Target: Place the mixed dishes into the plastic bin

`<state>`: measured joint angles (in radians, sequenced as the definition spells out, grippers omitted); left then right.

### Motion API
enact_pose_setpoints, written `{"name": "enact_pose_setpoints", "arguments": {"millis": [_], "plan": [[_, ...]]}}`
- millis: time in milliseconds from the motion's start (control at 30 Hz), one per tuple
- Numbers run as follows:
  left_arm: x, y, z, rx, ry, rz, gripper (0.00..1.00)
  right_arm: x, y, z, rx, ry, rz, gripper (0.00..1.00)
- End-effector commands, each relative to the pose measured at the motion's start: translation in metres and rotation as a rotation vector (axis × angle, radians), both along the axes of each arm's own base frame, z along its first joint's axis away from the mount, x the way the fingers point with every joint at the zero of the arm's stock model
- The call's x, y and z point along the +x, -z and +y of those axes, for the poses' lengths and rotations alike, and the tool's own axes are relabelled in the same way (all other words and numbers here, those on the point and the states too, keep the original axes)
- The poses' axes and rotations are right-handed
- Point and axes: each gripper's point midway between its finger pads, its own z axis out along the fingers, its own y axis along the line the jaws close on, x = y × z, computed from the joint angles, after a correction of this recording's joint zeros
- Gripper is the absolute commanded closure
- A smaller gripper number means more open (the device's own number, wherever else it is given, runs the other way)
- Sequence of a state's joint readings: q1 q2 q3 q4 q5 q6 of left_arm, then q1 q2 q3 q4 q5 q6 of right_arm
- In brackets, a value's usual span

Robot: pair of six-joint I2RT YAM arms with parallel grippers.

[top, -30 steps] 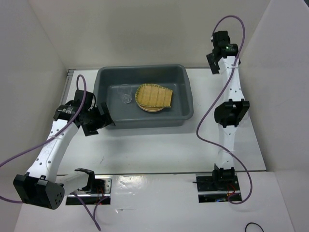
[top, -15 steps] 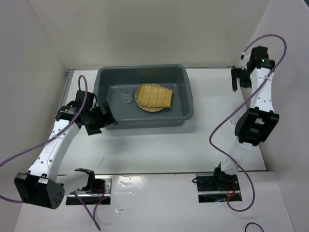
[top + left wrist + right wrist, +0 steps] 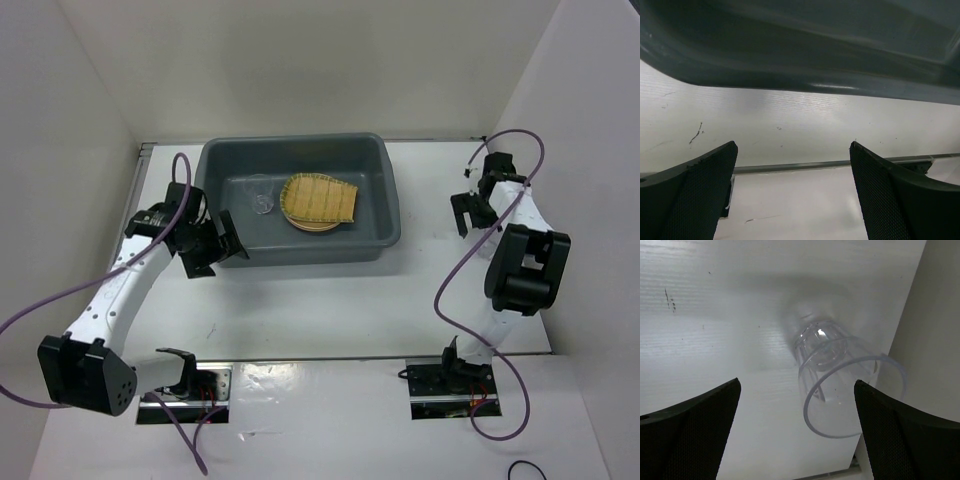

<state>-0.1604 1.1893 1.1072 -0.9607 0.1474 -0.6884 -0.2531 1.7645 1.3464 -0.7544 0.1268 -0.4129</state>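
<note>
Inside the plastic bin [image 3: 300,248], a bamboo tray [image 3: 322,198] lies on a tan plate [image 3: 312,229], with a clear cup [image 3: 262,201] just beside them. Left fingers [image 3: 695,195] are spread wide and empty, close to the bin's near outer wall. Right fingers [image 3: 695,430] are likewise spread and empty, above a second clear cup [image 3: 840,375] standing on the table [image 3: 715,340] near the side wall [image 3: 935,315].
</note>
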Motion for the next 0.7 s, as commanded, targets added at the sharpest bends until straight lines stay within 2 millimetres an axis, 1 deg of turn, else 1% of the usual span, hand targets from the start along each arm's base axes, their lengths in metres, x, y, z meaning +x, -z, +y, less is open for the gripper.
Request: {"name": "enact_pose_setpoints", "arguments": {"millis": [0, 33, 67, 100, 133, 167, 200, 233, 267, 300, 333, 367, 400, 433, 467, 500, 533, 567, 600, 633, 667], "plan": [[0.014, -0.023, -0.01, -0.044, 0.01, -0.052, 0.01, 0.03, -0.013, -0.008, -0.006, 0.004, -0.118, 0.02], [0.015, -0.026, -0.01, -0.046, 0.011, -0.061, 0.01, 0.03, -0.003, -0.006, 0.01, 0.0, -0.097, 0.05], [0.013, -0.023, -0.01, -0.043, 0.01, -0.04, 0.01, 0.03, 0.001, -0.005, 0.02, -0.004, -0.09, 0.11], [0.016, -0.027, -0.009, -0.037, 0.006, -0.055, 0.01, 0.03, 0.001, -0.005, 0.034, -0.012, -0.093, 0.14], [0.016, -0.027, -0.009, -0.037, 0.006, -0.055, 0.01, 0.03, 0.005, -0.005, 0.036, -0.011, -0.084, 0.19], [0.016, -0.027, -0.009, -0.037, 0.006, -0.055, 0.01, 0.024, 0.013, -0.002, 0.048, -0.023, -0.063, 0.29], [0.016, -0.027, -0.009, -0.037, 0.006, -0.055, 0.01, 0.022, 0.015, -0.001, 0.051, -0.023, -0.054, 0.33], [0.013, -0.025, -0.008, -0.041, -0.005, -0.049, 0.01, 0.022, 0.014, -0.001, 0.048, -0.024, -0.064, 0.37], [0.008, -0.021, -0.008, -0.04, -0.005, -0.041, 0.01, 0.019, 0.017, -0.001, 0.051, -0.023, -0.056, 0.43], [0.008, -0.02, -0.008, -0.048, -0.016, -0.047, 0.01, 0.019, 0.017, -0.001, 0.051, -0.023, -0.056, 0.6], [0.006, -0.019, -0.008, -0.053, -0.028, -0.04, 0.01, 0.02, 0.014, -0.001, 0.048, -0.024, -0.064, 0.69], [0.005, -0.018, -0.01, -0.062, -0.024, -0.046, 0.01, 0.023, 0.004, -0.004, 0.03, -0.019, -0.086, 0.84], [0.001, -0.016, -0.009, -0.066, -0.032, -0.041, 0.01, 0.019, -0.004, -0.005, 0.028, 0.0, -0.077, 1.0], [0.0, -0.018, -0.009, -0.068, -0.032, -0.051, 0.01, 0.024, -0.016, 0.004, 0.072, -0.041, -0.098, 1.0], [-0.002, -0.014, -0.009, -0.066, -0.032, -0.041, 0.01, 0.039, -0.049, 0.006, 0.078, -0.059, -0.174, 1.0], [-0.002, -0.014, -0.009, -0.066, -0.032, -0.04, 0.01, 0.045, -0.081, 0.018, 0.079, -0.104, -0.237, 1.0], [-0.004, -0.014, -0.008, -0.066, -0.032, -0.042, 0.01, 0.046, -0.102, 0.035, 0.111, -0.149, -0.258, 1.0], [-0.004, -0.014, -0.008, -0.066, -0.032, -0.042, 0.01, 0.066, -0.155, 0.063, 0.084, -0.256, -0.369, 1.0], [-0.004, -0.013, -0.007, -0.058, -0.036, -0.044, 0.01, 0.071, -0.181, 0.082, 0.075, -0.317, -0.408, 1.0], [-0.003, -0.011, -0.007, -0.058, -0.036, -0.044, 0.01, 0.066, -0.201, 0.109, 0.089, -0.393, -0.414, 1.0], [-0.003, -0.011, -0.007, -0.058, -0.036, -0.044, 0.01, 0.069, -0.259, 0.163, 0.096, -0.549, -0.541, 1.0]]}}
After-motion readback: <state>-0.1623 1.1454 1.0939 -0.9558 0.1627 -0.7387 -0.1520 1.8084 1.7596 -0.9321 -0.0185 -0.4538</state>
